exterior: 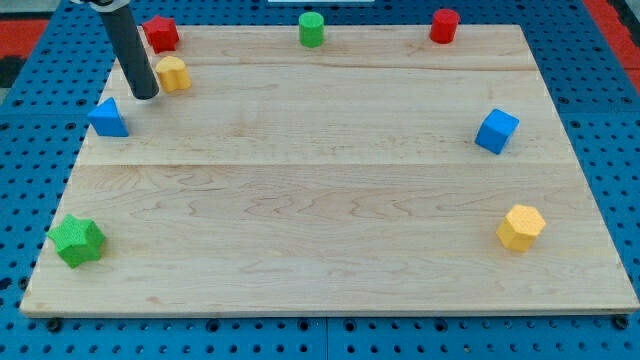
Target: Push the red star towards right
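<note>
The red star (pixel 160 33) lies at the top left corner of the wooden board (pixel 330 190). My dark rod comes down from the view's top left, and my tip (pixel 145 95) rests on the board below and slightly left of the red star. The tip is just left of a yellow block (pixel 173 73) and above right of a blue triangular block (pixel 108 118). The tip is apart from the red star.
A green cylinder (pixel 312 29) and a red cylinder (pixel 444 25) stand along the top edge. A blue cube (pixel 496 131) and a yellow hexagonal block (pixel 520 227) are at the right. A green star (pixel 77 240) sits at the bottom left.
</note>
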`<state>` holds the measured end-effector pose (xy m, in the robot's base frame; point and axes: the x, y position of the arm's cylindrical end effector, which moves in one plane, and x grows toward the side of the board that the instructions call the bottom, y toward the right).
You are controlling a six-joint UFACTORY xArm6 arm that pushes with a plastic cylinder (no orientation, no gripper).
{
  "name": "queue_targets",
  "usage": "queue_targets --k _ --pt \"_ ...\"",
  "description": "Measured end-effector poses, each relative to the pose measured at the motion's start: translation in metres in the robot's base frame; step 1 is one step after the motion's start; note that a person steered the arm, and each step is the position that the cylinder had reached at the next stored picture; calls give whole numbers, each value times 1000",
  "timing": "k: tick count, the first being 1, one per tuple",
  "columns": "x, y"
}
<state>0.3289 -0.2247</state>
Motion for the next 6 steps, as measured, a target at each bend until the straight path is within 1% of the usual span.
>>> queue_targets --k 1,2,3,5,6 --pt "-2 -5" --pt "0 -27" --pt "-2 -36" --pt "-96 -49" --pt "-121 -31"
